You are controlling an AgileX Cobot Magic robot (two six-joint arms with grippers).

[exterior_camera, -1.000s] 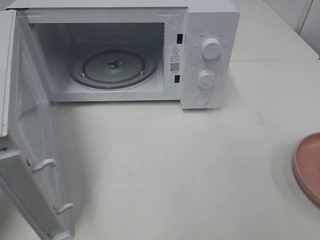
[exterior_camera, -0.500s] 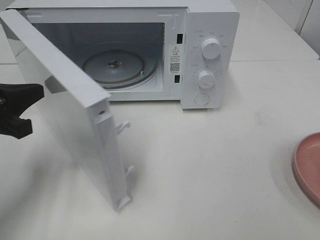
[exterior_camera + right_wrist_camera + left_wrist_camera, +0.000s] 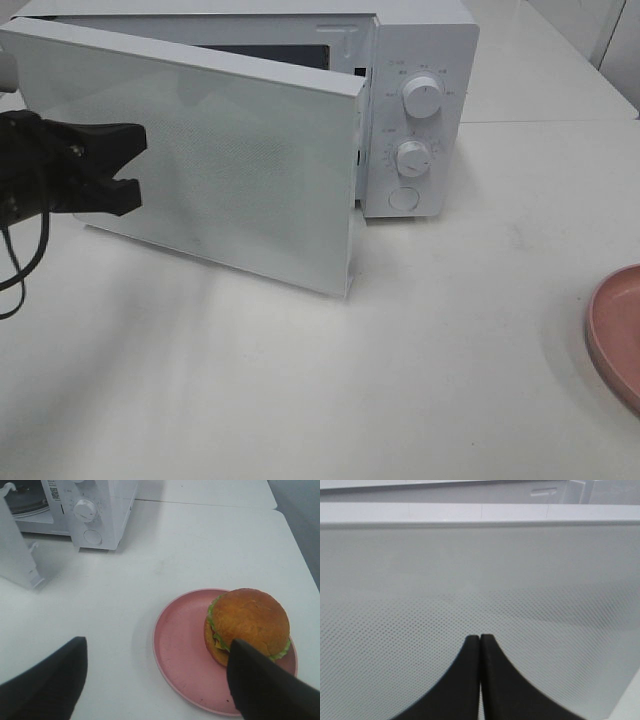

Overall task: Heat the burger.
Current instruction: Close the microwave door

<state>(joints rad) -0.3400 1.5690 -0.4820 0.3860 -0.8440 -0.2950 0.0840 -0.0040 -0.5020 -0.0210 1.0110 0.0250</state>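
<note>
The microwave (image 3: 415,110) door (image 3: 215,160) stands nearly closed with the left jaws (image 3: 128,168) pressed together, holding nothing, against its outer face at about 9 o'clock on the desk (image 3: 400,360). The risk, as I judge it: the door latches shut while the burger (image 3: 248,624) sits outside, on the pink plate (image 3: 182,650) at 3 o'clock. The right jaws (image 3: 155,680) are spread wide and empty, hanging above the plate, apart from the burger.

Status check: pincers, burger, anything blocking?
Left pincer shut against microwave door. Right pincer open, empty. Burger on pink plate, outside. Door nearly shut, blocks cavity.
</note>
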